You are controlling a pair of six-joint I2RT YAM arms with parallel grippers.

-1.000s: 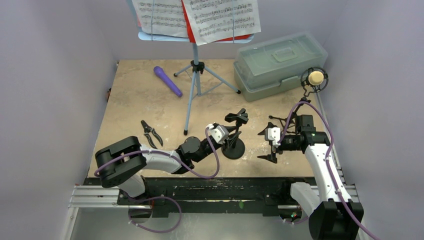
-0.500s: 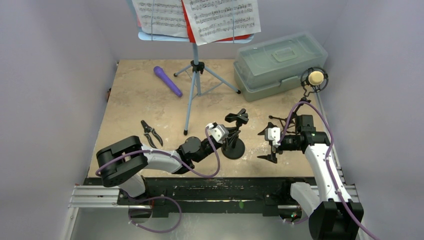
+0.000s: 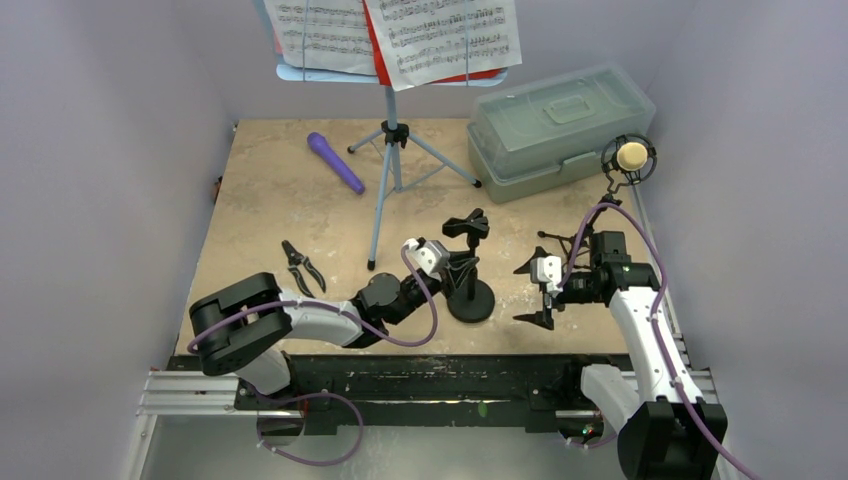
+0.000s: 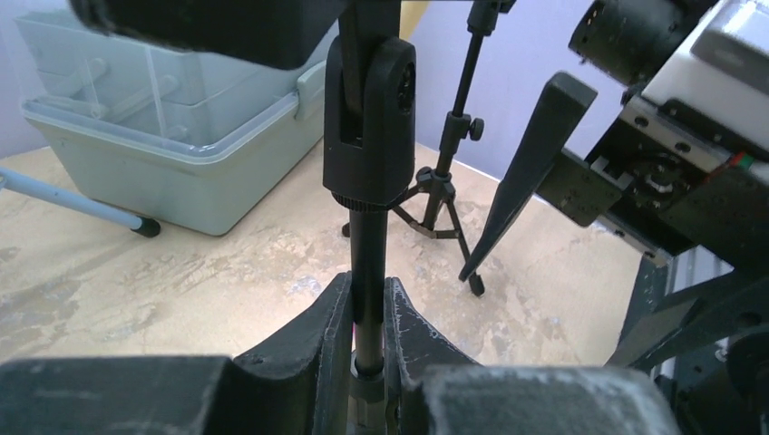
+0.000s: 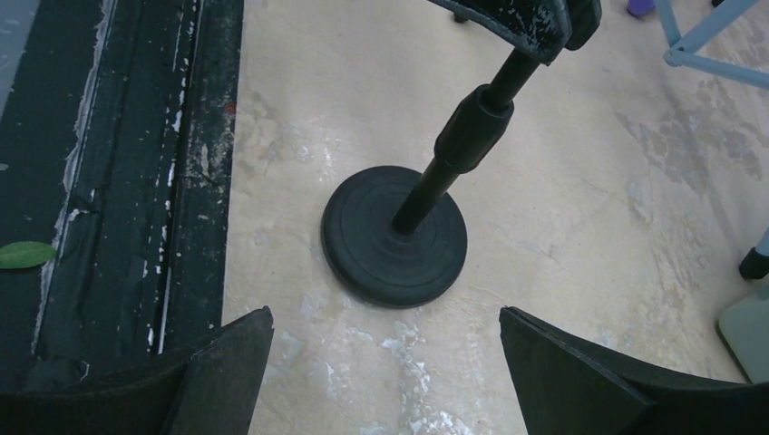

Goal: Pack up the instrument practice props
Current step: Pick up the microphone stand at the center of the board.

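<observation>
Left tool (image 4: pixel 367 319) clamped on the thin stem of the round-base mic holder (image 5: pixel 395 237), held tilted over the tabletop (image 3: pixel 270 200) near the front edge; right tool (image 5: pixel 385 344) wide apart beside the base. Pass it to the right tool, guarding against swing from the likely heavy base.

1. Tan marbled desk (image 3: pixel 270 210)
2. Far side: purple microphone (image 3: pixel 335 162), blue music stand (image 3: pixel 385 190) on three legs, grey-green lidded box (image 3: pixel 560 130)
3. Near side: black pliers (image 3: pixel 301 266), round-base stand (image 3: pixel 470 298), small black tripod (image 4: pixel 452 128)

Black holder (image 3: pixel 470 300), purple mic (image 3: pixel 335 162), tan mic (image 3: pixel 631 156), pale-blue rack (image 3: pixel 383 190), grey-green box (image 3: pixel 560 125), mottled beige table (image 3: pixel 260 220).
</observation>
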